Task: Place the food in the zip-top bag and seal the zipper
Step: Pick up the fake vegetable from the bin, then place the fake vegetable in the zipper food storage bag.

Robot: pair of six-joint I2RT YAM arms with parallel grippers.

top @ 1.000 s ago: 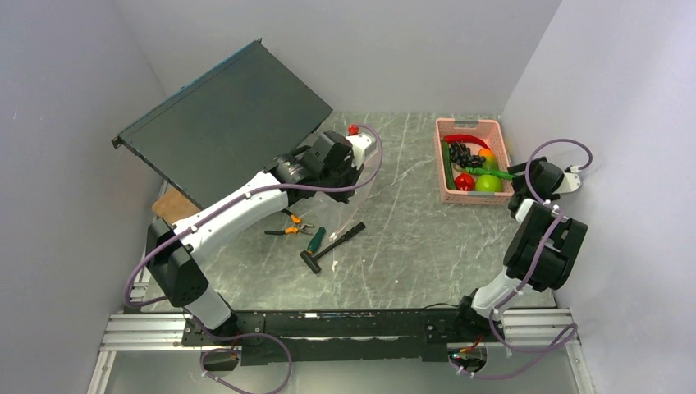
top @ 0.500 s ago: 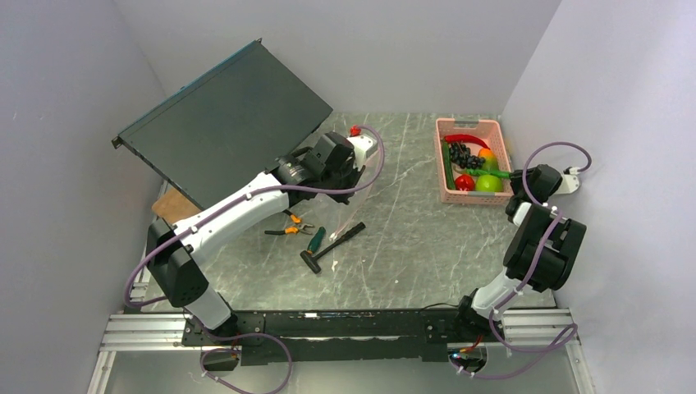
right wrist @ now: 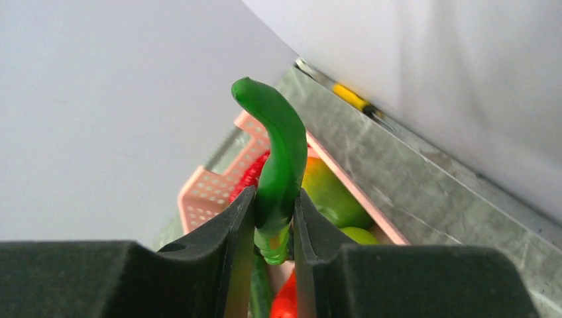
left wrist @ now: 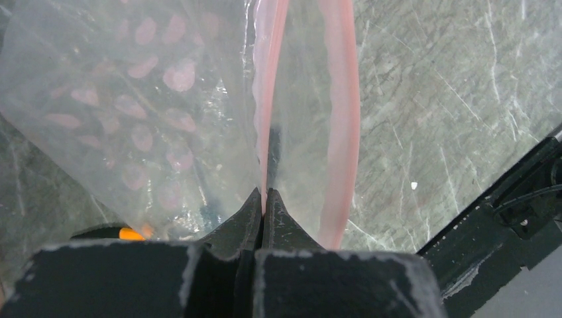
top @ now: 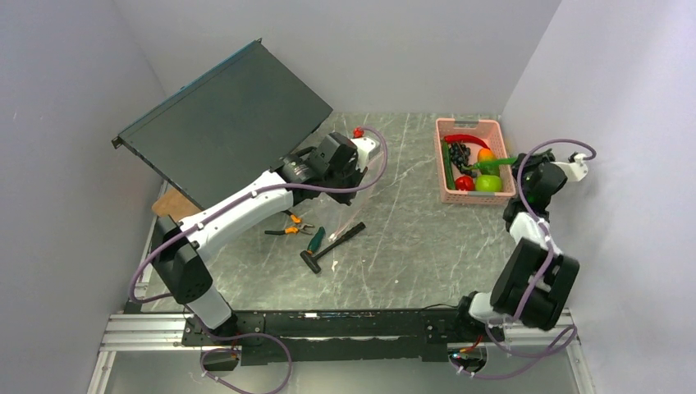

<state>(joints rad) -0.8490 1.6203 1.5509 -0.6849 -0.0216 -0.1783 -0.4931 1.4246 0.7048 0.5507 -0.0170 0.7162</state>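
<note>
My left gripper [left wrist: 264, 197] is shut on one pale pink zipper strip [left wrist: 270, 93] of the clear zip-top bag [left wrist: 152, 99], which hangs open below it; the other zipper strip [left wrist: 344, 119] bows away. From above, that left gripper [top: 354, 171] holds the bag [top: 361, 203] over the table's middle. My right gripper [right wrist: 274, 199] is shut on a curved green chili-shaped food piece [right wrist: 281, 142], lifted just above the pink basket [right wrist: 209, 195]. In the basket [top: 468, 125] lie a red chili [top: 466, 139], grapes [top: 459, 153], a mango [top: 486, 153], a tomato [top: 464, 182] and a green apple [top: 488, 183].
A dark flat panel [top: 230, 123] leans at the back left. Orange-handled pliers [top: 287, 231], a green-handled screwdriver [top: 316, 238] and a black tool [top: 335, 245] lie under the left arm. The right wall stands close to the right arm [top: 533, 246].
My right gripper has shut on the green piece and raised it off the basket, with the wrist swinging up. The left gripper and the bag have shifted slightly to the right.
</note>
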